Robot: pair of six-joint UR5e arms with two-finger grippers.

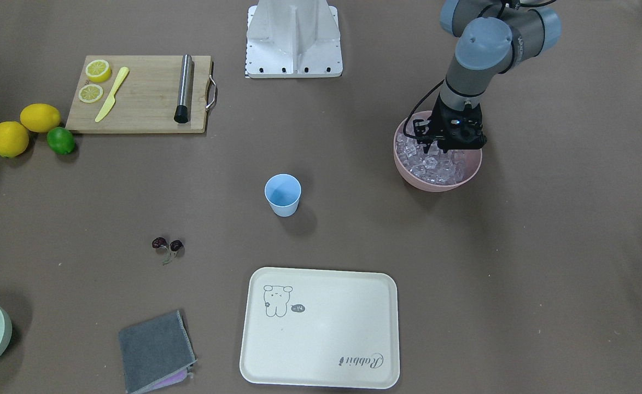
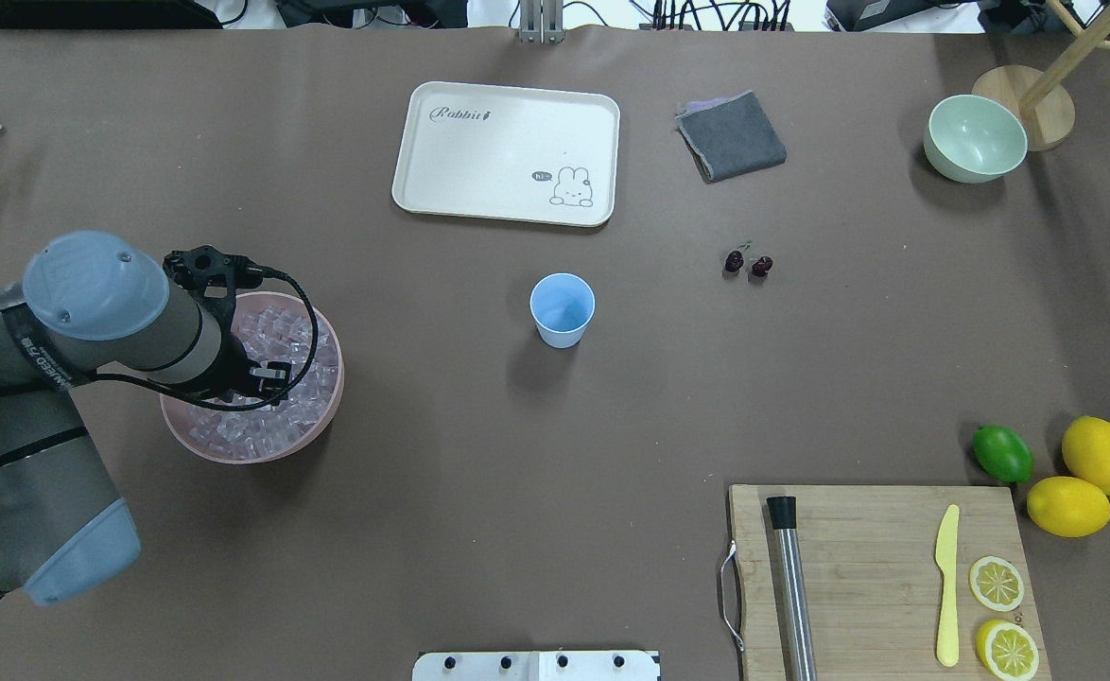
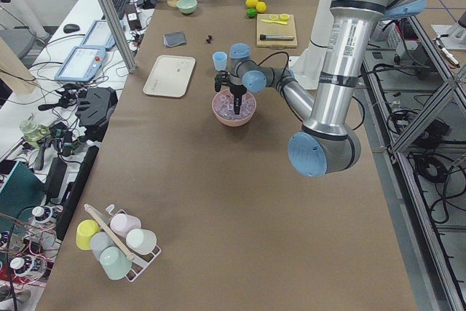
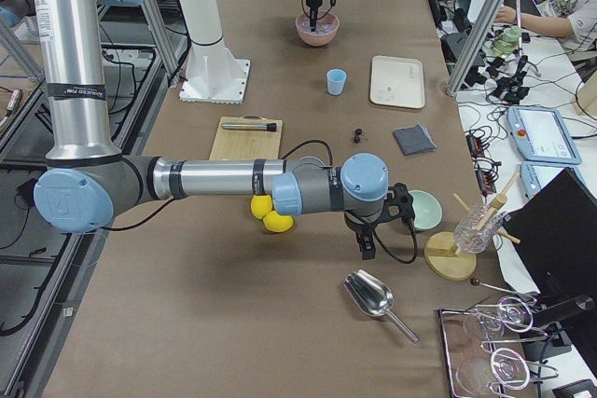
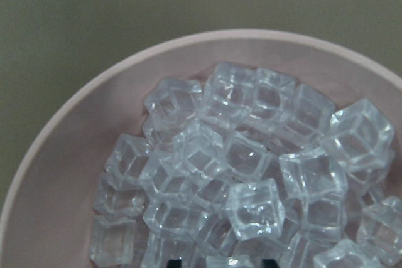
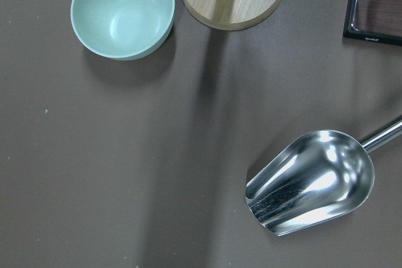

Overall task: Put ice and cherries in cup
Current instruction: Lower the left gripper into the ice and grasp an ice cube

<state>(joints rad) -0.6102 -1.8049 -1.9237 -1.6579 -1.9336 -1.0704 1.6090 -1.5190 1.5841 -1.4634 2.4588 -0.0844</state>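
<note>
Now the left gripper (image 1: 442, 146) is dipping into the pink bowl (image 1: 437, 185). On the left wrist camera its two dark fingertips (image 5: 176, 262) are showing well apart at the bottom edge, right over the heap. The ice (image 5: 251, 208) is lying piled in that bowl, clear cubes stacked on one another.

Moving outward on the overhead view, the cup (image 2: 563, 310) is standing upright well to the right of the bowl, near mid-table, and it is looking empty. The cherries (image 2: 749, 264) are lying on the bare table farther right again and a touch farther from the robot, well apart from the cup. The cream tray (image 2: 508, 151) is sitting on the far side, beyond the cup.

Way off at the right end, the right gripper (image 4: 367, 245) is hanging well above the table near a metal scoop (image 6: 314, 180) and a pale-green bowl (image 6: 122, 10). Whether its fingers are apart or together, I cannot tell.
</note>
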